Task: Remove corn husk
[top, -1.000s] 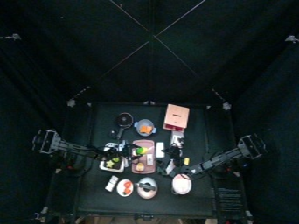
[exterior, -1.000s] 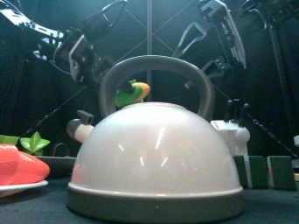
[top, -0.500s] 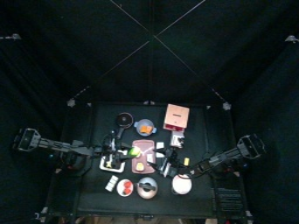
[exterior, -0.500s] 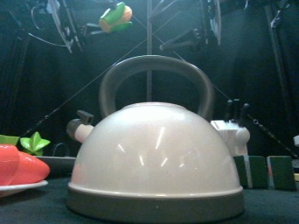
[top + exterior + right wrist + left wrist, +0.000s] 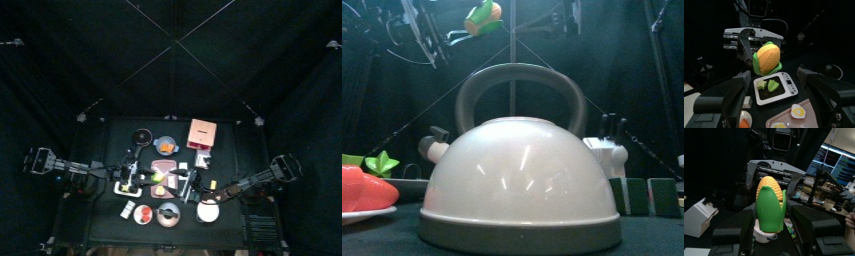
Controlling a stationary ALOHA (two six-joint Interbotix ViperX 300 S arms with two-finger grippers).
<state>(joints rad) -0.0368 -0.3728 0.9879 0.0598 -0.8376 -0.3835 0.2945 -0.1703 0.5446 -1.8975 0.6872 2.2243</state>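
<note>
The corn cob [image 5: 769, 190] stands upright with its bright green husk [image 5: 769, 210] wrapped around the lower part and yellow kernels at the tip. My left gripper [image 5: 771, 228] is shut on its base and holds it high above the table; in the front view the corn [image 5: 482, 15] hangs above the kettle. In the right wrist view the corn [image 5: 767, 59] sits ahead of my right gripper [image 5: 777, 82], which is open and apart from it. In the top view the corn [image 5: 156, 178] lies between the left gripper [image 5: 139, 180] and the right gripper [image 5: 182, 182].
A big white kettle [image 5: 523, 170] fills the front of the table. The pink box [image 5: 203, 132] stands at the back. A white tray with green pieces [image 5: 777, 86] lies under the left gripper. Plates of food [image 5: 167, 212] crowd the table's front; a red and green item [image 5: 362, 185] lies left.
The left gripper has lifted the corn from behind the kettle's handle to high above it. The right gripper has stayed close beside it.
</note>
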